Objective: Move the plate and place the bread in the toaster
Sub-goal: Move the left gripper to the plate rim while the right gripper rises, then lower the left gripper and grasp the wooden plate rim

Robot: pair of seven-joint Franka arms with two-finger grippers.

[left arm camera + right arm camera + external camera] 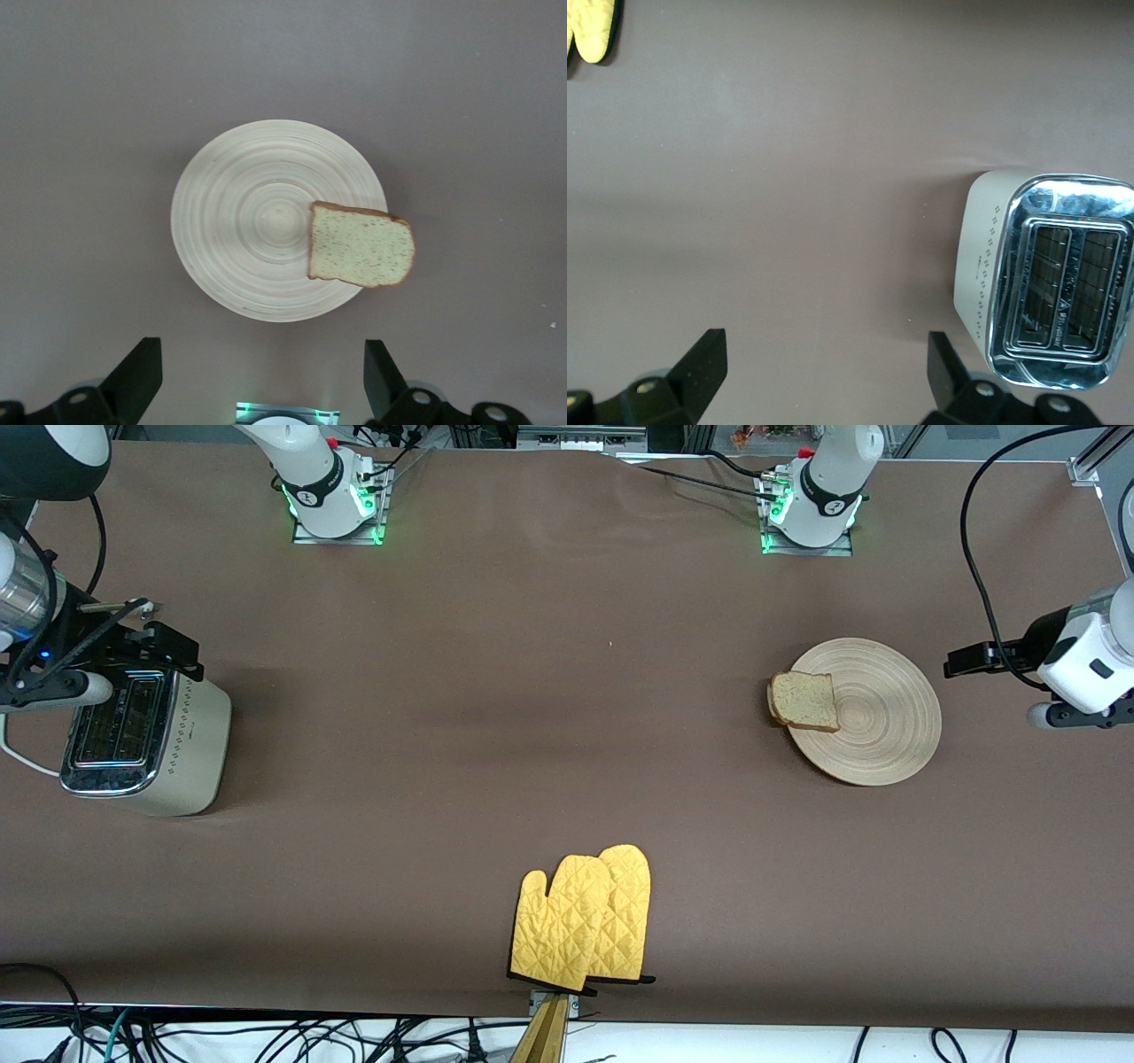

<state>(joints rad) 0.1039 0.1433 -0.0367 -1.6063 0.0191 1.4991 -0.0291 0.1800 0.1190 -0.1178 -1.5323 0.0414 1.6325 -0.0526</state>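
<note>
Bread [803, 701], square and speckled, overhangs round grooved wooden plate [886, 717].

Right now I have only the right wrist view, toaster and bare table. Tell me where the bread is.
Observer: The bread lies on the plate, overhanging its rim on the side toward the toaster.
Operator: Report the left pincer.
Observer: The left pincer is open, over the table beside the plate, toward the left arm's end.
Operator: Place my right pincer.
Observer: The right pincer, open, appears to be over the toaster's edge farther from the front camera.
</note>
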